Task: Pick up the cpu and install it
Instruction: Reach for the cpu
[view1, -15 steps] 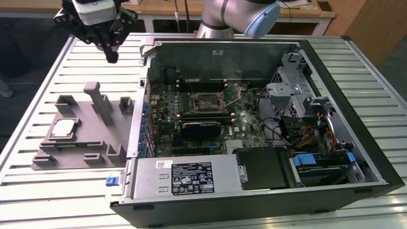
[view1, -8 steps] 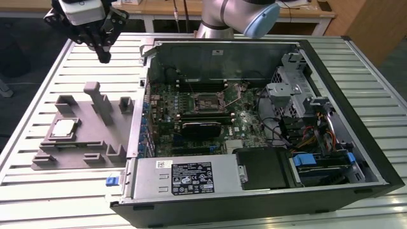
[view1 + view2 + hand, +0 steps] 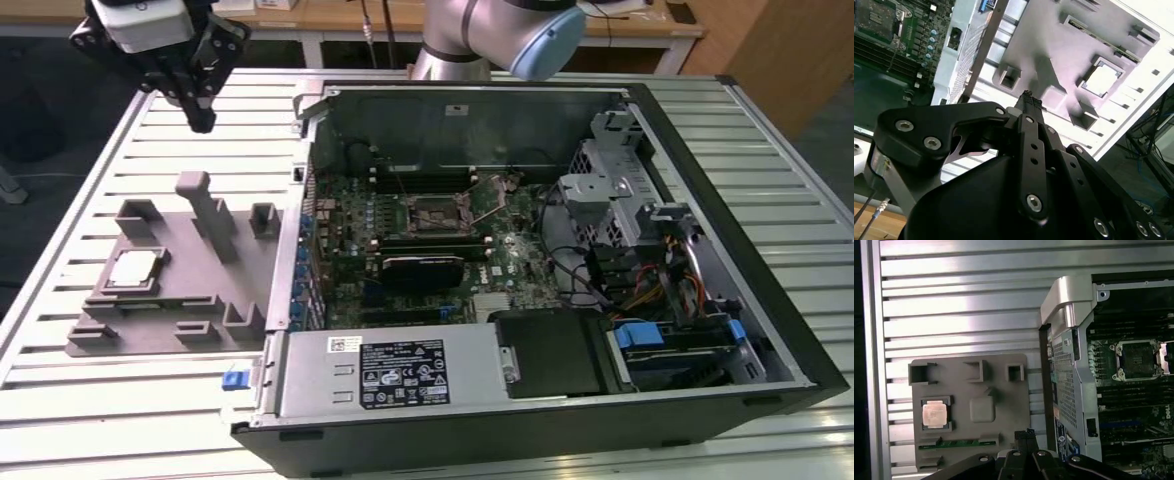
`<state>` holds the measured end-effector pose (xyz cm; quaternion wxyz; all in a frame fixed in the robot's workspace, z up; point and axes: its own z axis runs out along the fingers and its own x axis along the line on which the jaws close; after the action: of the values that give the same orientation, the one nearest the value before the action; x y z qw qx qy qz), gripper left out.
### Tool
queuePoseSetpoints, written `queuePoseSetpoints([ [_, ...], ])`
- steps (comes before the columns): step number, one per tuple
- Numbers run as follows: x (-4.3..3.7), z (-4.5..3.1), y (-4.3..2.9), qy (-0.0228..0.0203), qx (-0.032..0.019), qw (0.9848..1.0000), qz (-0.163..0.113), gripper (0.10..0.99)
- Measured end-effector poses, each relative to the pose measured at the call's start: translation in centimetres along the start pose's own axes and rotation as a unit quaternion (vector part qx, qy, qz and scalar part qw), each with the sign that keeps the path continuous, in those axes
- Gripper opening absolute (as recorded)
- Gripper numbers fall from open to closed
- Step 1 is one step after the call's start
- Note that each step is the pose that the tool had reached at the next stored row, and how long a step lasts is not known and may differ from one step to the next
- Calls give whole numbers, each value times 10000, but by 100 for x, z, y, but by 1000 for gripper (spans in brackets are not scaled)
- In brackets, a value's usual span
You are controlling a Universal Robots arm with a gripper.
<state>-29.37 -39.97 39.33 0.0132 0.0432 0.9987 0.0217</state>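
At the exterior view's far left, the gripper (image 3: 200,112) hangs high over the slatted table (image 3: 80,400), pointing down, jaws pressed together on nothing. The cpu (image 3: 136,268), a silver-grey square, lies flat in a grey tray's (image 3: 174,330) recess, well apart from it, left of the open computer case (image 3: 400,120)

The silvery slatted metal desk (image 3: 80,400) is smooth and ribbed, and glares where light strikes it. The grey moulded holder plate (image 3: 147,335) looks like matt plastic with no shine. The small square cpu (image 3: 135,268) has a pale metal top with a soft sheen. The open computer case (image 3: 454,125) is dull bare sheet metal inside and matt black outside. The black gripper (image 3: 1027,95) looks matt and carries shiny silvery screw heads (image 3: 1034,201).
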Motion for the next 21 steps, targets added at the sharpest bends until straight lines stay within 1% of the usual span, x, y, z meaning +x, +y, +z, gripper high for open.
queuePoseSetpoints([
  [4,81,-1,-8,1,1,10000,4,106],
  [7,147,13,-15,0,0,10000,6,106],
  [21,463,135,-51,-1,1,10000,34,106],
])
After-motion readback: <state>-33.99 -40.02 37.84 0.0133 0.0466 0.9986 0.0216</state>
